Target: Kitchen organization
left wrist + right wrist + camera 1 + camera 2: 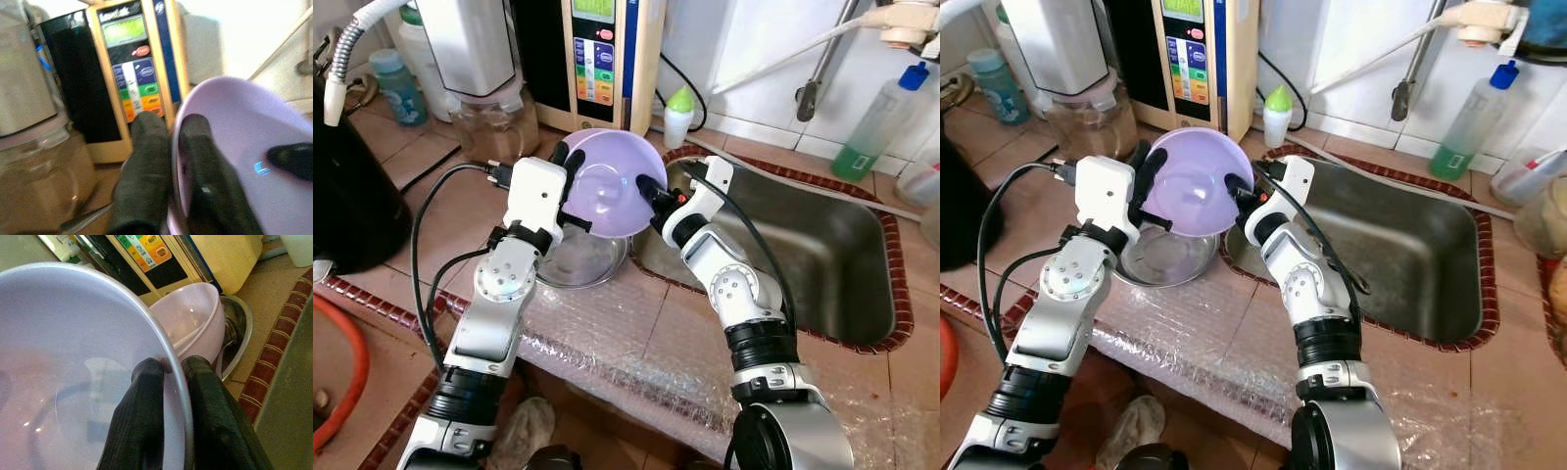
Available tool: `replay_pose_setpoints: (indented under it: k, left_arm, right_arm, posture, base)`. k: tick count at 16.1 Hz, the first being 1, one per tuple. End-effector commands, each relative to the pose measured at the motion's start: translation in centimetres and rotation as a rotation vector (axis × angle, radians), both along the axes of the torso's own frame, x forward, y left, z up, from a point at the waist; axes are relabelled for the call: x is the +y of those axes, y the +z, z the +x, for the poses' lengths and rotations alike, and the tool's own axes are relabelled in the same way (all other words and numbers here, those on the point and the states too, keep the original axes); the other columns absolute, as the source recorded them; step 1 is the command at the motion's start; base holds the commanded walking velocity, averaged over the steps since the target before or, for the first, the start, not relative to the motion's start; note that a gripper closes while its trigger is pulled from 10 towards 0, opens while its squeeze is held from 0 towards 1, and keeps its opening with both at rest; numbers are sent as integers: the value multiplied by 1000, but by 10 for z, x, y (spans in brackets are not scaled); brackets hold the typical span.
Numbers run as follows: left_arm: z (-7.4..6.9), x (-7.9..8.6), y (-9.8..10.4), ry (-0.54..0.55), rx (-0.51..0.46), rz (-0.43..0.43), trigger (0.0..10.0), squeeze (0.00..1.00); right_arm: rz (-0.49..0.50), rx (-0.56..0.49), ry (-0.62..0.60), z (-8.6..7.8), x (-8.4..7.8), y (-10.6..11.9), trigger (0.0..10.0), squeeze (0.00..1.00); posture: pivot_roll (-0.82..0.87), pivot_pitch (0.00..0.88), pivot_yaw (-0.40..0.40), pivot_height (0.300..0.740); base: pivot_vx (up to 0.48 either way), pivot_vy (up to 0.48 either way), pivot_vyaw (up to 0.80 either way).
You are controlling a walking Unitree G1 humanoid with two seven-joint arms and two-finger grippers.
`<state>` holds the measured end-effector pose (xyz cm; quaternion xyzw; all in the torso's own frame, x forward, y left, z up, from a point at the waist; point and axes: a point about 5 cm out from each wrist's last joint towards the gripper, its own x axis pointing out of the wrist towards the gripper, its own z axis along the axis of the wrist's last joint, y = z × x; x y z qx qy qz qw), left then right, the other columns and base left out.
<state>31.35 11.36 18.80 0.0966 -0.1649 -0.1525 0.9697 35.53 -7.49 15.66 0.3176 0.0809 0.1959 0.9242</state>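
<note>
- I see both tools clamped on the purple bowl [612, 186]: left tool [570, 162] and right tool [651, 188] pinch opposite rim edges.
- The metal bowl [578, 259] on the surface lies directly below, nearer my left arm.

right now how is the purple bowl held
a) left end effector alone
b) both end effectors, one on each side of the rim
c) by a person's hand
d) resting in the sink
b: the left end effector and right end effector each pinch the rim of the purple bowl, held above the counter.
</note>
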Motion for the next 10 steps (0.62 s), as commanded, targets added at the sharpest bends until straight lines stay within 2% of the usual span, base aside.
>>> replay_pose_setpoints:
  k: [1,4,6,8,9,10]
  left_arm:
    - [0,5,16,3,-74,-28,10000,1000]
    - [-1,5,20,-7,-78,-44,10000,1000]
    - [-2,4,26,-15,-91,-54,10000,1000]
    - [-2,4,28,-19,-95,-60,10000,1000]
    - [-3,4,27,-20,-88,-62,10000,1000]
    - [-6,8,20,-13,-51,-69,10000,1000]
  right_arm:
    - [26,13,-105,3,-24,-6,0,0]
    - [72,-17,-112,3,-23,1,0,0]
    - [118,-77,-105,5,-21,18,0,0]
    - [106,-154,-134,9,-22,39,0,0]
    - [81,-191,-188,12,-28,48,0,0]
    - [-20,-267,-344,17,-50,61,0,0]
  posture:
    - [109,0,15,740]
    - [105,0,21,740]
    - [104,0,21,740]
    - [104,0,19,740]
    - [108,0,17,740]
    - [109,0,15,740]
  base:
    - [0,0,0]
    - [0,0,0]
    - [0,0,0]
    - [0,0,0]
    - [0,0,0]
    - [0,0,0]
